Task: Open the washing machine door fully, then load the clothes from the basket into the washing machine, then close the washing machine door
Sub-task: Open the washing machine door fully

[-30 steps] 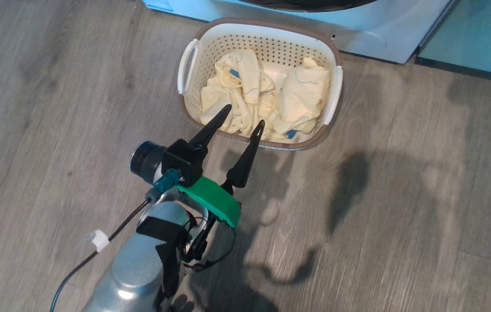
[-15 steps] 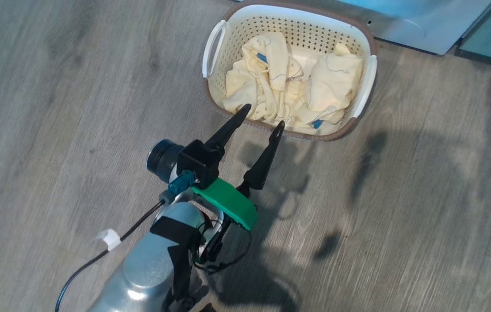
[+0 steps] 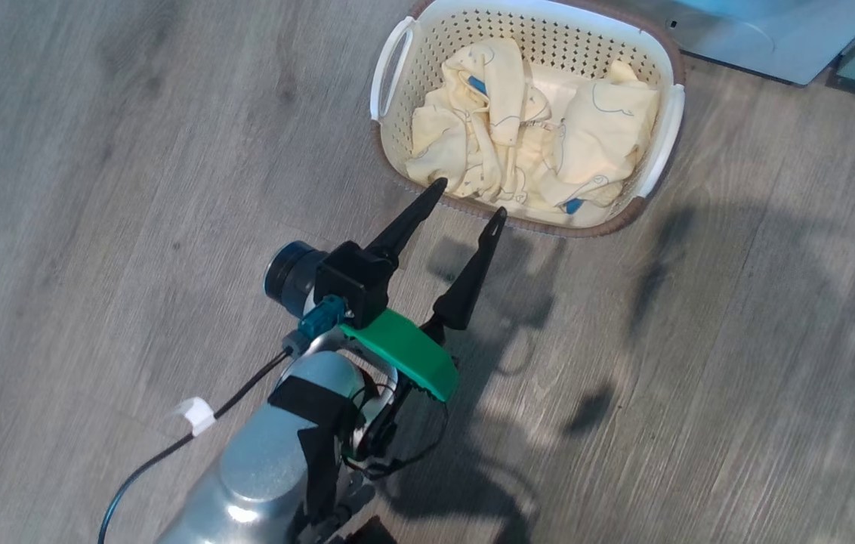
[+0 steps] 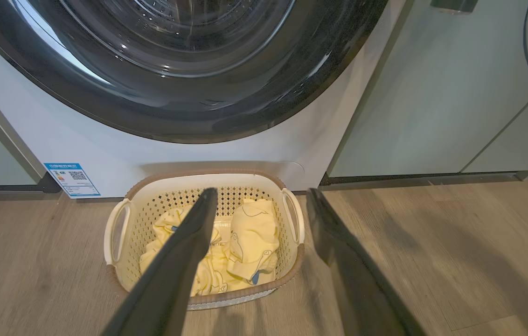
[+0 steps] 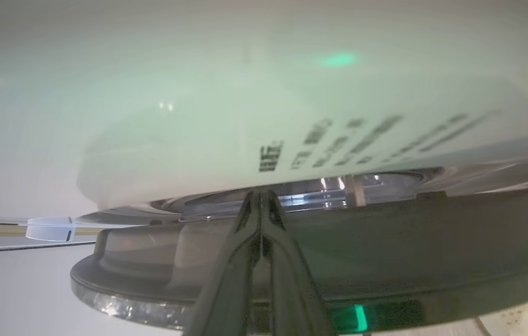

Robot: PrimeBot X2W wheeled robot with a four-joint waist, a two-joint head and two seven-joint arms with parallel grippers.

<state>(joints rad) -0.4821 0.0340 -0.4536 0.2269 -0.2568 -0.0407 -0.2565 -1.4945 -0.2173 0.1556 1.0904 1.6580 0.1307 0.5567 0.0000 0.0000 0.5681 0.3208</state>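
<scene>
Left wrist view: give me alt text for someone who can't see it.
The left gripper, fingers spread open, points at the basket of pale yellow clothes on a wood floor. Just behind the basket stands the white washing machine, its black-rimmed door across the top.

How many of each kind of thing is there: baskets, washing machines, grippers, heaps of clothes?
Basket: 1
Washing machine: 1
Grippers: 2, the left gripper and the right gripper
Heap of clothes: 1, garments too tangled to count
Total: 5
</scene>
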